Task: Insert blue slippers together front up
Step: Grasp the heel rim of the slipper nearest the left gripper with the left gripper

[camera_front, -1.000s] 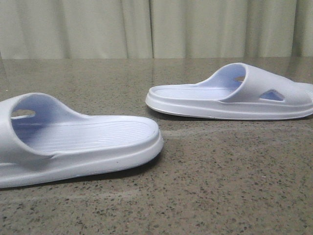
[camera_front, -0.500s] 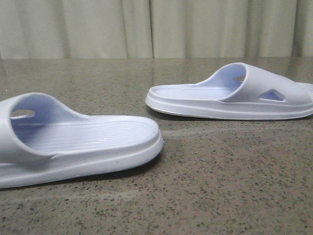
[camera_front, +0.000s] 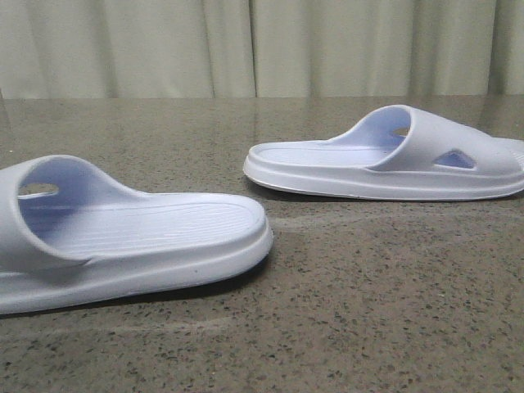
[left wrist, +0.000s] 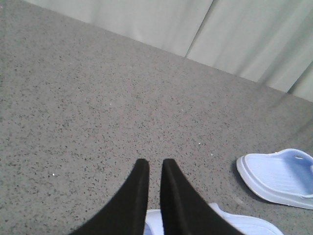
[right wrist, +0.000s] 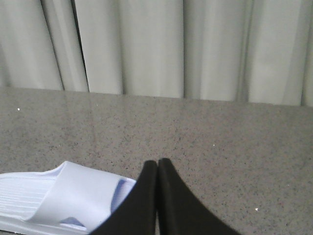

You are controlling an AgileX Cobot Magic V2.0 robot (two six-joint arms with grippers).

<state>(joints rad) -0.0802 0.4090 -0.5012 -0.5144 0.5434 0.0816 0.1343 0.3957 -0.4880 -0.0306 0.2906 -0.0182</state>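
Two blue slippers lie sole-down and apart on the speckled table point(camera_front: 352, 295). The near slipper point(camera_front: 131, 237) sits at the left, its open heel end pointing right. The far slipper point(camera_front: 385, 160) lies at the right, heel end pointing left. Neither gripper shows in the front view. My left gripper point(left wrist: 155, 162) hovers above the near slipper point(left wrist: 244, 226), its fingers all but together with only a thin slit and nothing in it. The far slipper point(left wrist: 281, 178) lies off to one side of it. My right gripper point(right wrist: 157, 161) is shut and empty, beside the far slipper's strap point(right wrist: 73, 196).
A pale pleated curtain point(camera_front: 262, 45) hangs behind the table's far edge. Bare stone surface point(camera_front: 270, 217) separates the two slippers.
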